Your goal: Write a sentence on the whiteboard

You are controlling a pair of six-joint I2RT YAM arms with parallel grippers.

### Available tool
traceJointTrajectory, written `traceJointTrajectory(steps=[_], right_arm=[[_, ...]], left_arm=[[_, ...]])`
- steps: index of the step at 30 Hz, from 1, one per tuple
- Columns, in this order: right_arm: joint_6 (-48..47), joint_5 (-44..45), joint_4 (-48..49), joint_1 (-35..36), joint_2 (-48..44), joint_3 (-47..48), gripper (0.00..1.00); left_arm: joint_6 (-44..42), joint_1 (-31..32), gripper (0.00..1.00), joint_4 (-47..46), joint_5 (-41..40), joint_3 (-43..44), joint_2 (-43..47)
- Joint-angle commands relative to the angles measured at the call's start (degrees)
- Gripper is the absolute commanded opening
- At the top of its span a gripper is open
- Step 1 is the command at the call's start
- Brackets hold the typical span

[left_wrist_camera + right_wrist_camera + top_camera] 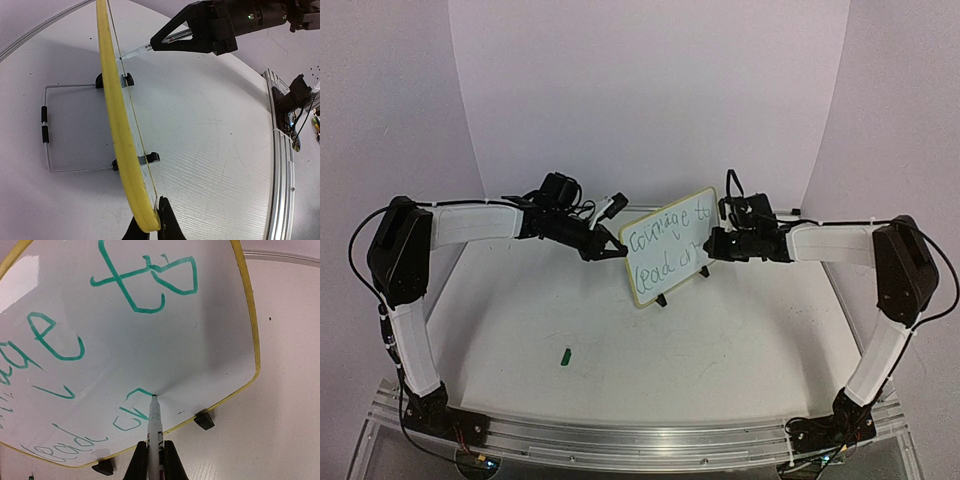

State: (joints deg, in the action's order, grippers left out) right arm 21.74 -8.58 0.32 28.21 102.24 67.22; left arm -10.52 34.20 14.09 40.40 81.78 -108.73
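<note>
**Top and wrist views.** The whiteboard (665, 206) stands on its feet mid-table, at 12 o'clock from my bases. My left gripper (148, 226) is pressed together on its yellow rim at the 9 o'clock edge. My right gripper (155, 456) pinches a marker (154, 420), tip touching the face near 5 o'clock. The sentence (125, 275) reads "courage to lead on" in green. I judge the writing nearly complete, with only the final stroke and lift-off left.
</note>
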Motion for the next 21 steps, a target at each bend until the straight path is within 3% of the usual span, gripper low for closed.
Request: traceJointTrajectory(steps=[1, 21], right_arm=[[0.3, 0.8, 1.7, -0.2, 1.4, -0.3, 0.00], [0.4, 1.8, 1.4, -0.1, 1.9, -1.5, 0.00]], left_arm=[[-0.8, 1.0, 0.00, 4.0, 0.7, 1.2, -1.5], [-0.4, 1.0, 0.00, 3.7, 1.0, 1.1, -1.0]])
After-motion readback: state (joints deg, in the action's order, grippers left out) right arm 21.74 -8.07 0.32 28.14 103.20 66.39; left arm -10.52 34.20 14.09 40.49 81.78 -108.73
